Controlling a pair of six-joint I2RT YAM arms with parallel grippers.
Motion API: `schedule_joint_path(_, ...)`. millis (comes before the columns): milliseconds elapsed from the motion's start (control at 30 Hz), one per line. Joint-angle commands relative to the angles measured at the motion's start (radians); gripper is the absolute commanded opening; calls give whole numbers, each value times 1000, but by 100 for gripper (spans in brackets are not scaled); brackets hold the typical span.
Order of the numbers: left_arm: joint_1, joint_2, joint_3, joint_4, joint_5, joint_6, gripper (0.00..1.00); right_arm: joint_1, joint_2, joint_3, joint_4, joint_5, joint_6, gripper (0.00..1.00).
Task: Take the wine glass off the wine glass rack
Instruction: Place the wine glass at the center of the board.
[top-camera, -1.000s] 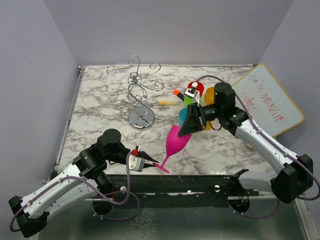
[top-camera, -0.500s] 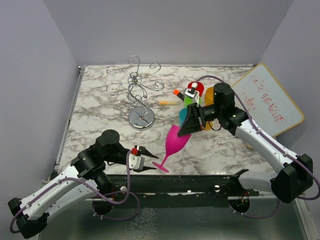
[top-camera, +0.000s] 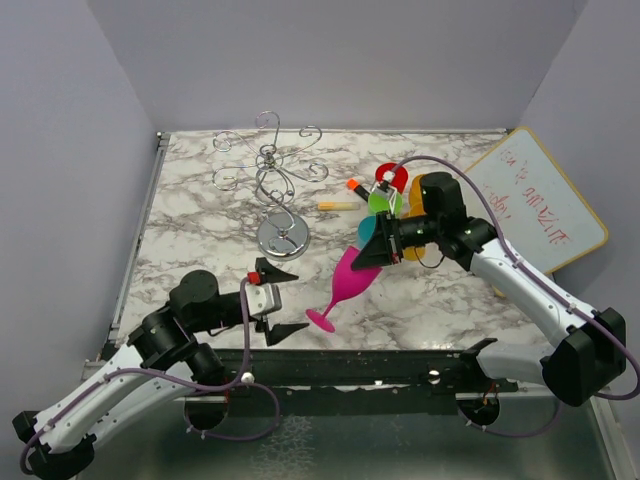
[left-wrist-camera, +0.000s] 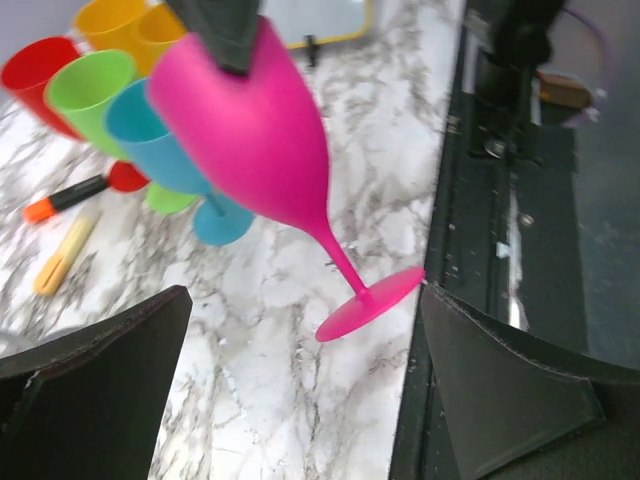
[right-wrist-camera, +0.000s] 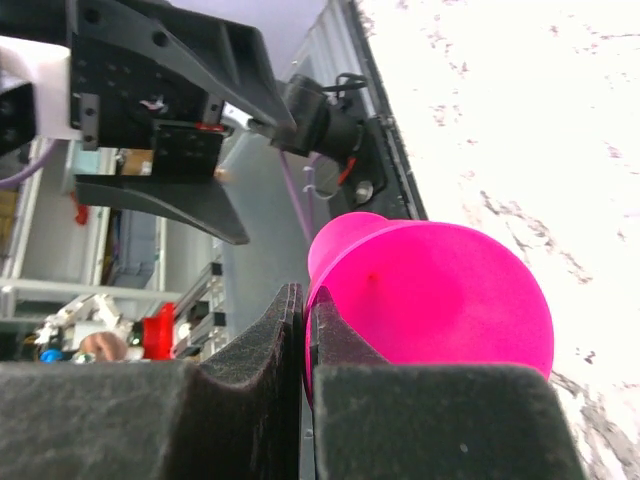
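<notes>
Now released: the left gripper (top-camera: 282, 300) has sprung wide open and empty, letting go of the pink wine glass (top-camera: 352, 282).
The right gripper (top-camera: 372, 252) alone pinches its rim at frame centre, well apart from the wine glass rack (top-camera: 272, 185) at upper left; removal looks done.

The wine glass (top-camera: 350, 283) is glossy magenta and off the rack. It hangs tilted, bowl up and to the right, round foot low near the surface's (top-camera: 200, 200) front edge. The right gripper's (top-camera: 372, 255) jaws pinch its rim. The chrome wine glass rack (top-camera: 272, 185) stands upright, well apart to the far left.
</notes>
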Motion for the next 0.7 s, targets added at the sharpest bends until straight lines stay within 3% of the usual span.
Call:
schedule_joint_path(0,1,-56,-37,86,-319,-212,99,3,-34,13,-78,178,-82,0)
schedule_joint_path(167,1,-69,-35,98,-485,-352,99,10,-74,14,-166,364,-147,1)
schedule_joint_path(367,1,-101,-91,176,-593,-329,99,47,-86,14,-245,528,-163,0)
schedule_joint_path(667,1,-177,-191,282,-651,-339,99,292,-108,53,-298,894,-212,1)
